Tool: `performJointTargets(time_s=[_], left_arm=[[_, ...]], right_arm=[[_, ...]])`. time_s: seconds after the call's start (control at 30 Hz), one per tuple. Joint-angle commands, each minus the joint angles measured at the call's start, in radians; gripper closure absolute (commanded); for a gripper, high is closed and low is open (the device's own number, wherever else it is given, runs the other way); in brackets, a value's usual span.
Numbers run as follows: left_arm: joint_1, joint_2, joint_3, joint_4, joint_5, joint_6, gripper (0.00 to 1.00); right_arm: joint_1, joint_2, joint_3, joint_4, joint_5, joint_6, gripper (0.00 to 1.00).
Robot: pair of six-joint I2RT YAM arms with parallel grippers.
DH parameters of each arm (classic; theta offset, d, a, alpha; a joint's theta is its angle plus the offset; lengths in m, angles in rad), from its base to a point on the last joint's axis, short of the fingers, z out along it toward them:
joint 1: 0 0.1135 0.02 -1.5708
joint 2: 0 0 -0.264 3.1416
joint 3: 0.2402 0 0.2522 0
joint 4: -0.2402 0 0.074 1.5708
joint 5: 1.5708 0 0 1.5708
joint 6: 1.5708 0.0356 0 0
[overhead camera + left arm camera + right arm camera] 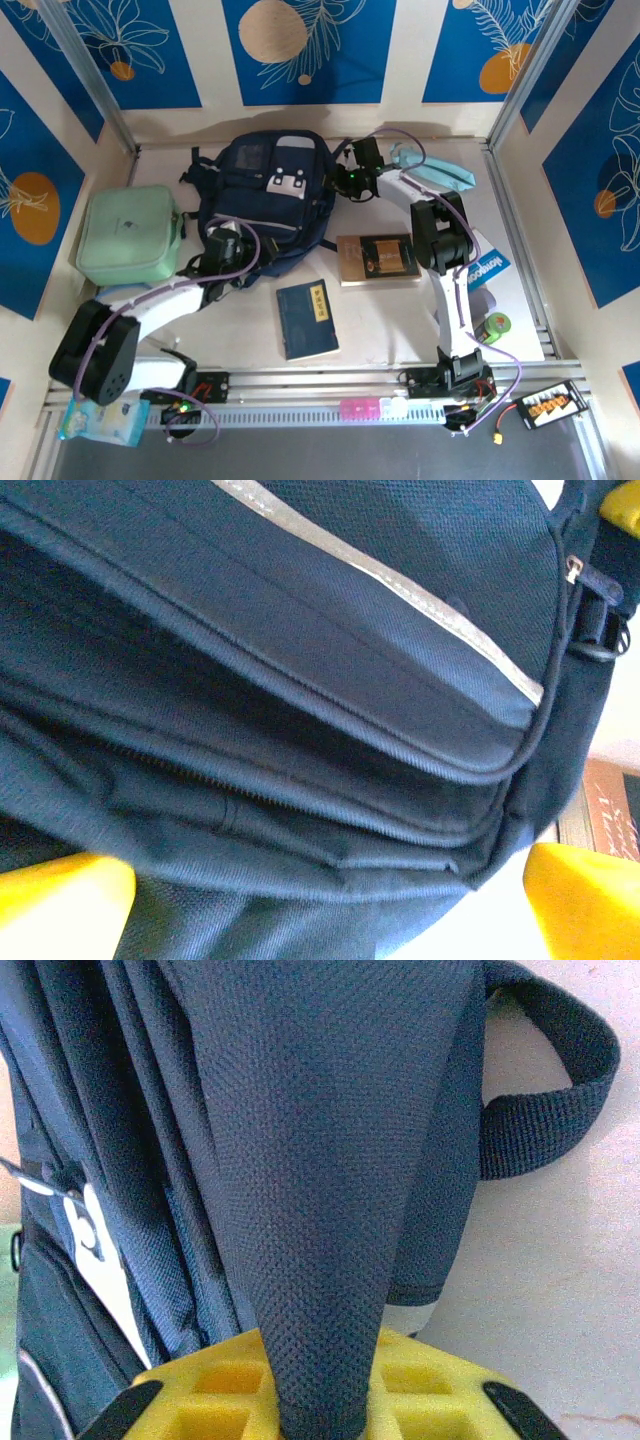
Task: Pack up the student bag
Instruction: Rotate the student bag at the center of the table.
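The student bag [270, 190], a navy-blue backpack with a white buckle patch, lies at the back middle of the table. My right gripper [347, 182] is at the bag's right edge. In the right wrist view the right gripper [325, 1400] is shut on a raised fold of the bag's navy fabric [320, 1160], pinched between the yellow fingers [215, 1390]. My left gripper [228, 250] is at the bag's near left corner. In the left wrist view the left gripper [320, 900] is open, its yellow fingertips [60, 900] wide apart against the bag's zipped seams [300, 680] and light stripe [400, 590].
A mint-green case [130, 235] sits left of the bag. A brown book [378, 258] and a blue book [307, 318] lie in front of it. A light-blue item [430, 165], a blue-white packet [490, 268] and a green roll [497, 324] are at the right.
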Motion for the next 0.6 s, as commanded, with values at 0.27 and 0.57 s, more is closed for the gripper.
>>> performJointTargets(time_s=[0.27,0.57], left_arm=[[0.076,0.252,0.156,0.196,0.081,0.019,0.0],[0.104,0.372,0.38,0.081,0.047,0.187,0.0]], right_arm=[[-0.032,-0.355,-0.334,0.087,-0.178,0.05,0.95],[0.059,-0.61,-0.504,0.029,-0.062,0.203,0.95]])
